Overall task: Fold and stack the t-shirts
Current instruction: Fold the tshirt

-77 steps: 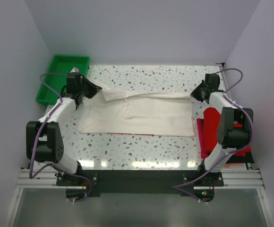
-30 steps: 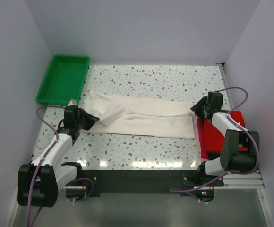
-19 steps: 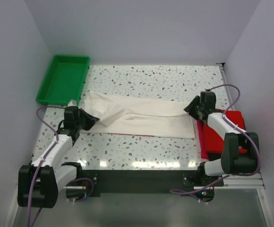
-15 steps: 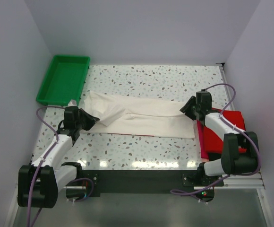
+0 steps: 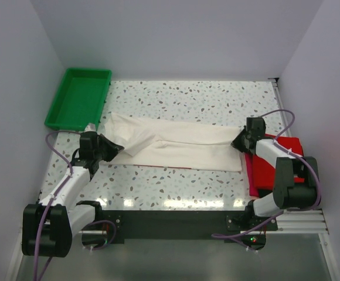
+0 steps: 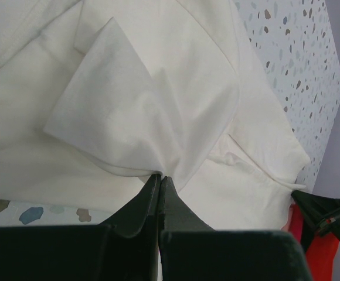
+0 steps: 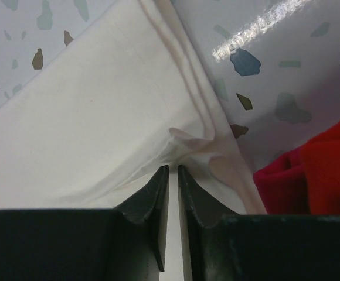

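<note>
The off-white t-shirt (image 5: 187, 146) lies as a long folded strip across the middle of the table, graphic side hidden. My left gripper (image 5: 116, 147) is shut on a fold of its left part; the left wrist view shows the jaws (image 6: 159, 175) pressed together on puckered cloth (image 6: 135, 99). My right gripper (image 5: 237, 144) is at the shirt's right end, its jaws (image 7: 173, 168) nearly together on a bunched fold of cloth (image 7: 99, 111). Red t-shirts (image 5: 272, 164) lie in a pile just right of it and also show in the right wrist view (image 7: 322, 170). I cannot make out a black shirt.
A green plastic tray (image 5: 79, 96) stands at the far left, beyond my left arm. The speckled table (image 5: 187, 96) shows behind and in front of the shirt. Walls close in on the left, right and far sides.
The shirt's far edge was drawn toward the near side, making the strip narrower. Since then the left gripper holds still; the right gripper swung left along the shirt's end, then came back right.
</note>
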Available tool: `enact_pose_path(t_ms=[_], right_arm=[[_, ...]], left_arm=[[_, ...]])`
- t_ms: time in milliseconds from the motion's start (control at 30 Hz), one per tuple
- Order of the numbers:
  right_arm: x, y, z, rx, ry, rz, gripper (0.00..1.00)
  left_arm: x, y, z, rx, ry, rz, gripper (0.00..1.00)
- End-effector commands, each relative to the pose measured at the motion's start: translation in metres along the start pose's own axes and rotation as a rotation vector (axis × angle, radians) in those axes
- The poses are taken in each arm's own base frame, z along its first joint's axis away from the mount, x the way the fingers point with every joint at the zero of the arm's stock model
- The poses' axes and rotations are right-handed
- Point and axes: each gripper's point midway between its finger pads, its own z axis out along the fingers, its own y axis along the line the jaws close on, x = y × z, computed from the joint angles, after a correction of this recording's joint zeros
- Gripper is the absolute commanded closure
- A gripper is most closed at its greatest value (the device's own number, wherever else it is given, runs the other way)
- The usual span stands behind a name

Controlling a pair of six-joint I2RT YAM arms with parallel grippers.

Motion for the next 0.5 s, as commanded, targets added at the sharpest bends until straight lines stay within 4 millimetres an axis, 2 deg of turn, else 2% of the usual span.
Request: enact_pose_path(t_ms=[0,67,167,233,267,300,367,400,467], right_arm=[[-0.014,0.008,-0.009,-0.019,-0.053,0.007,0.86],[-0.017,0.01,-0.013,-0.017,-0.061,0.008,0.94],[-0.021,0.013,-0.017,-0.024,-0.071,0.009,1.0],[-0.022,0.013,-0.019,-0.022,-0.073,0.007,0.98],[-0.022,0.014,-0.02,-0.03,-0.072,0.009,0.95],[-0.023,0.016,-0.02,-0.034,-0.073,0.009,0.83],[-0.026,0.018,-0.021,-0.035,-0.074,0.01,0.72],[-0.026,0.018,-0.02,-0.026,-0.07,0.013,0.6],[-0.029,0.022,-0.019,-0.027,-0.067,0.018,0.53]], left_arm=[[-0.007,-0.011,-0.001,0.041,-0.016,0.036,1.0],[-0.009,-0.014,-0.002,0.047,-0.019,0.039,1.0],[-0.011,-0.017,-0.003,0.053,-0.022,0.044,1.0],[-0.012,-0.019,-0.004,0.059,-0.023,0.045,1.0],[-0.012,-0.019,-0.004,0.059,-0.023,0.047,1.0],[-0.012,-0.02,-0.004,0.061,-0.023,0.047,1.0],[-0.012,-0.02,-0.004,0.06,-0.022,0.048,1.0],[-0.013,-0.02,-0.004,0.061,-0.023,0.049,1.0],[-0.013,-0.02,-0.003,0.059,-0.021,0.048,1.0]])
